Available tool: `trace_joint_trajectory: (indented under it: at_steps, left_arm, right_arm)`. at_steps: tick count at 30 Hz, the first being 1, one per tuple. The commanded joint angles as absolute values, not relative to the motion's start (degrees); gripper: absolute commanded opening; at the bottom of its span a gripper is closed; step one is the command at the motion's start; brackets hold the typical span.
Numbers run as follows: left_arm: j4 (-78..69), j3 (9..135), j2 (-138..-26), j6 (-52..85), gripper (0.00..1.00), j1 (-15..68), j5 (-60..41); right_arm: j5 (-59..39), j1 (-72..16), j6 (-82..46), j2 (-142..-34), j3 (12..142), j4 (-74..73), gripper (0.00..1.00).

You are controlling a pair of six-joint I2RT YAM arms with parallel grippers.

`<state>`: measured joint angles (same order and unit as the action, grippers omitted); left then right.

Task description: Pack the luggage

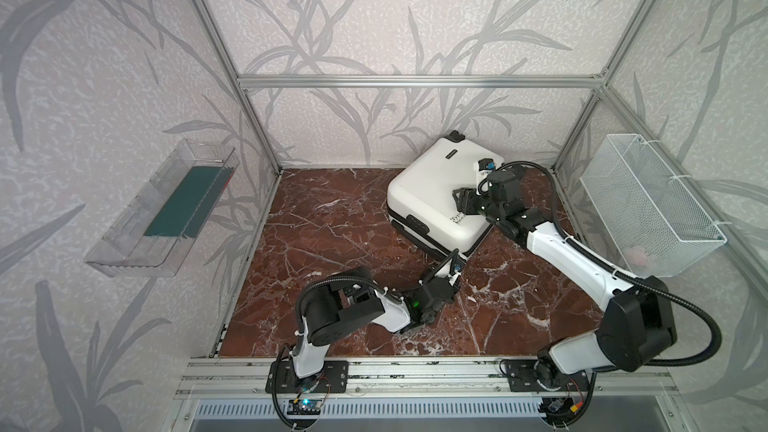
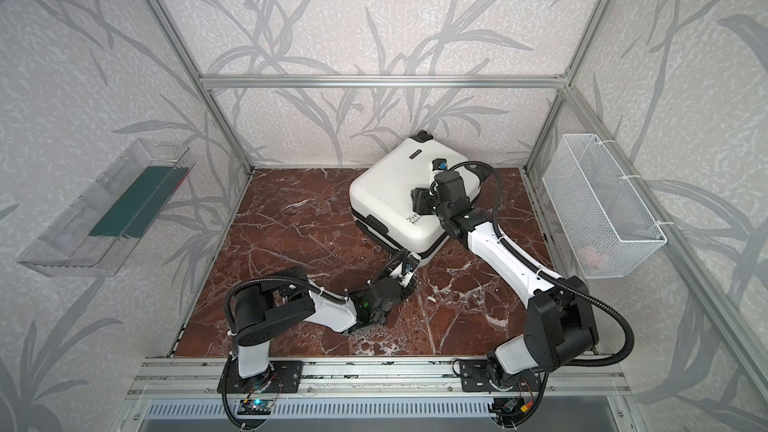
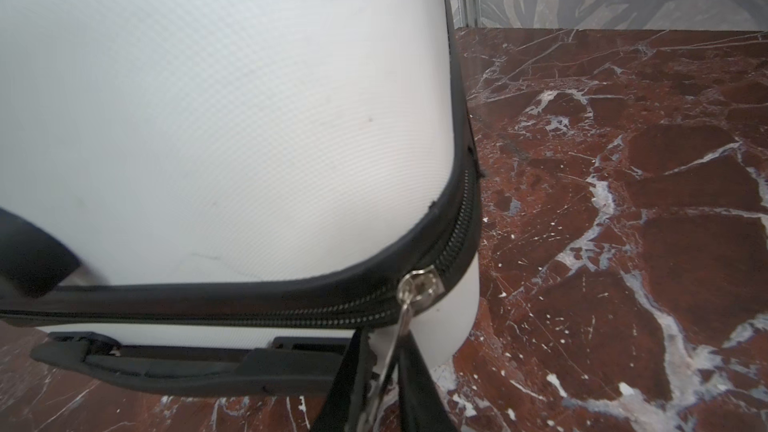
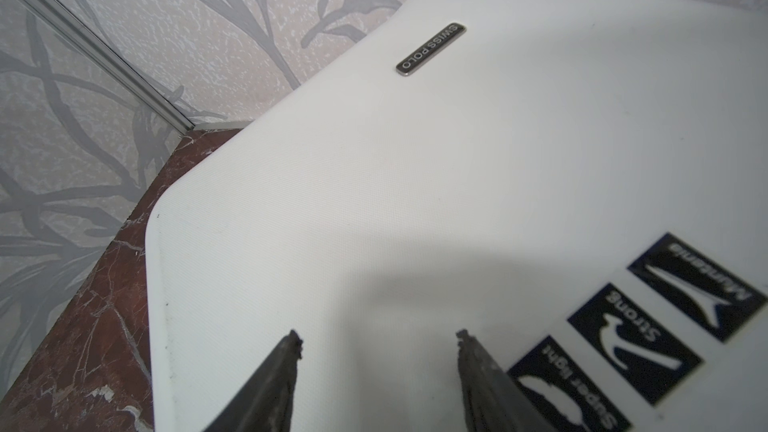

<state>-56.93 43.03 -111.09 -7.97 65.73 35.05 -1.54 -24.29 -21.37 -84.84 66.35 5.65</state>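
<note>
**Case zipped shut, left arm on the zip pull, packing apparently not begun**

The white luggage (image 1: pixel 432 197) lies flat & closed on the marble worktop (image 1: pixel 332 243), slightly right of centre by the back wall in both top views. Left gripper (image 3: pixel 384 367) sits at the case's near corner, jaws pinched narrow on the metal zip pull (image 3: pixel 395 347). Right gripper (image 4: pixel 378 342) is over the lid w/ jaws apart and nothing between them; contact unclear. A green item (image 1: pixel 187 201) lies in the clear wall tray (image 1: pixel 124 251) & sth pinkish (image 1: pixel 638 257) in the wire basket (image 1: pixel 648 205). That suggests an early stage: zip to run round, lid to lift, goods to load. Case contents can't be seen.
</note>
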Motion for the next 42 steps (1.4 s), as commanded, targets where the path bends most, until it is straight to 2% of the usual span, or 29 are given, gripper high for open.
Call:
trace_joint_trajectory:
  at_steps: [1, 3, 12, 31, 36, 42]
  left_arm:
    - [-60.1, 44.2, -110.1, -9.1, 0.21, 65.3, 37.3]
    - [-59.9, 44.3, -110.2, -9.2, 0.23, 65.0, 37.0]
    - [-58.9, 44.6, -109.7, -9.3, 0.0, 64.6, 35.3]
    - [-58.1, 40.0, -104.4, -5.5, 0.0, 63.2, 44.4]
    - [-60.1, 39.1, -104.0, -4.4, 0.0, 63.2, 42.7]
    - [-61.2, 38.5, -103.0, -5.3, 0.0, 63.6, 40.5]
  right_arm:
    - [-2.5, -24.3, -22.7, -87.6, 63.7, 13.4, 0.62]
    - [-2.5, -24.3, -22.7, -87.6, 63.7, 13.5, 0.62]
    - [-2.7, -24.3, -22.9, -88.4, 63.5, 13.8, 0.62]
    - [-2.1, -22.6, -24.5, -91.2, 60.8, 14.3, 0.59]
    - [-3.9, -22.4, -23.7, -91.9, 61.3, 14.5, 0.59]
    - [-6.6, -22.5, -18.0, -92.2, 67.8, 19.6, 0.6]
